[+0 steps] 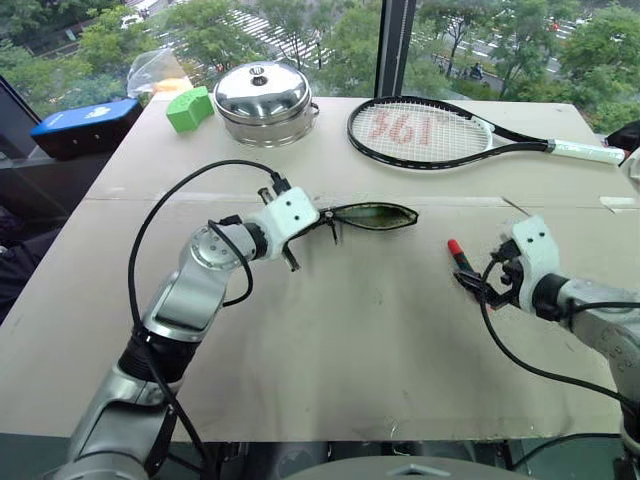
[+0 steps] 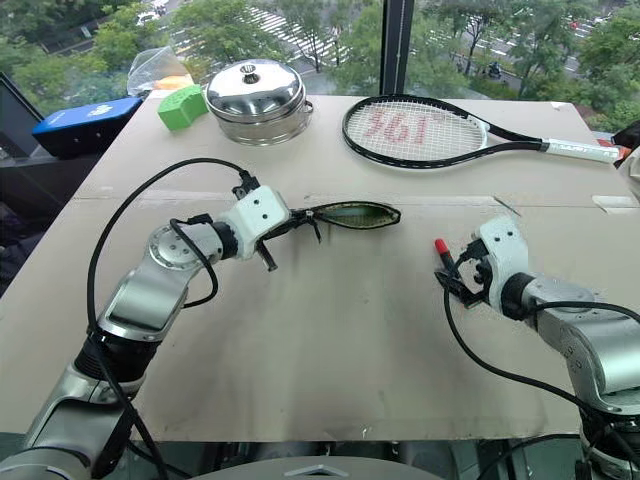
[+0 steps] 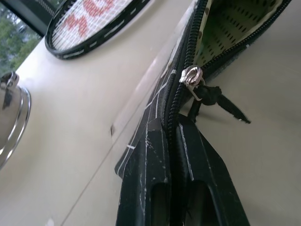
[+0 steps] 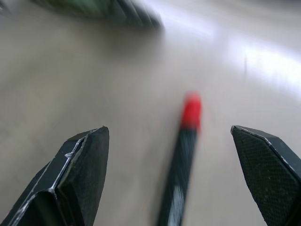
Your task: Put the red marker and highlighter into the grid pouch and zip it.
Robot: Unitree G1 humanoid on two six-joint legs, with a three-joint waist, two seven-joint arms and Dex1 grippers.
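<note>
Lying between the wide-open, empty right gripper point(image 4: 169, 179) fingers, the red marker point(image 1: 457, 255) is pointed cap-away; the grid pouch point(image 1: 372, 215) edge is pinched by the left gripper point(image 3: 171, 155).

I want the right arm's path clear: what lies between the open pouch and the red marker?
Only bare table lies between the grid pouch and the red marker, as the left eye view shows.

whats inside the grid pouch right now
The grid pouch, shut left gripper holding its end, gapes unzipped, showing pale dotted lining. No pen visible inside; its depths are hidden. The red marker lies on the table by the open right gripper.
</note>
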